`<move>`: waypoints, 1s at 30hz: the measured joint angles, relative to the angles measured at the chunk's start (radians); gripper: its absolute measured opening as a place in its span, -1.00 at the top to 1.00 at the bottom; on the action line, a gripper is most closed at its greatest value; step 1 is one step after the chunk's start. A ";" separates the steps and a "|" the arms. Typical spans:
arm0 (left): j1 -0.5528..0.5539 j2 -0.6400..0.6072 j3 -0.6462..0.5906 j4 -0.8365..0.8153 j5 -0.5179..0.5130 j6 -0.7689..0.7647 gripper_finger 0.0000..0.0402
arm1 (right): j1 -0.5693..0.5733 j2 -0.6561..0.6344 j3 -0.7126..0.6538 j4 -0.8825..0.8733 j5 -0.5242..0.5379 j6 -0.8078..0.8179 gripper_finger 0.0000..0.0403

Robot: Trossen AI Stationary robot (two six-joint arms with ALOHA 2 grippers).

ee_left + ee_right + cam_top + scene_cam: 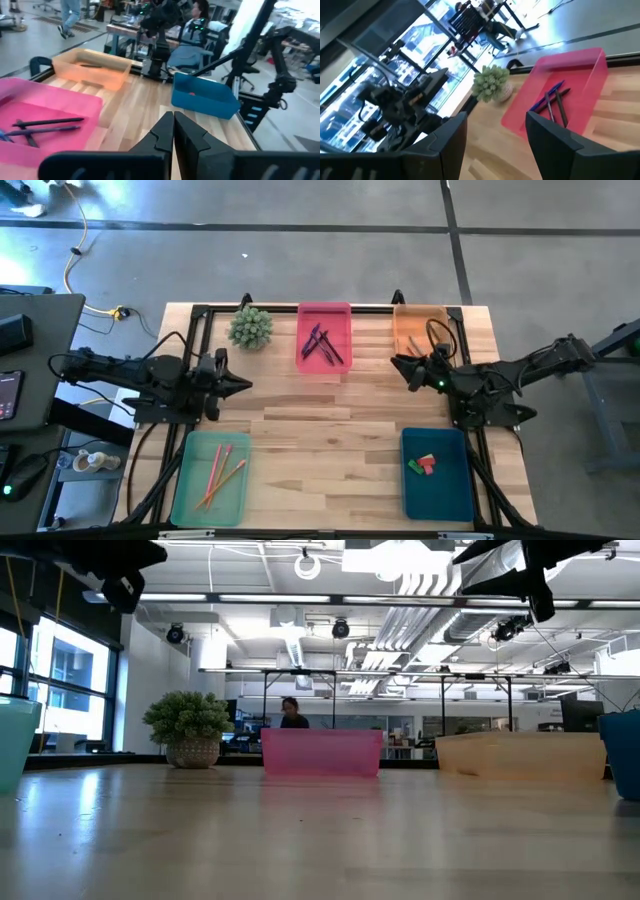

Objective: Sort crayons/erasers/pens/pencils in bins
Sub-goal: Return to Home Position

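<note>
Though low view hides them, erasers (424, 465) in blue bin (452, 498); left end effector (173, 118) together, right end effector (496, 119) apart.

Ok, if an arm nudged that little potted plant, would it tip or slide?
Probably slides: the plant sits in a squat, wide pot on the smooth table. Its bushy top looks light, so tipping seems unlikely unless pushed high.

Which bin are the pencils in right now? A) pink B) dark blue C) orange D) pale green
D: in the high view the orange and pink pencils lie in the pale green bin, while the pink bin holds the dark pens.
</note>
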 joint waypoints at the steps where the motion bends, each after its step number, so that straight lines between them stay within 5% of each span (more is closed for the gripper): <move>1: 0.000 -0.013 -0.019 0.015 0.011 0.000 1.00 | -0.009 0.000 0.000 0.000 0.000 0.003 0.04; 21: 0.002 -0.128 -0.306 0.342 0.084 -0.081 1.00 | -0.148 -0.171 0.000 0.000 -0.018 -0.128 0.04; 30: 0.098 -0.166 -0.319 0.376 0.104 -0.074 1.00 | -0.181 -0.279 0.000 0.000 0.000 -0.196 0.04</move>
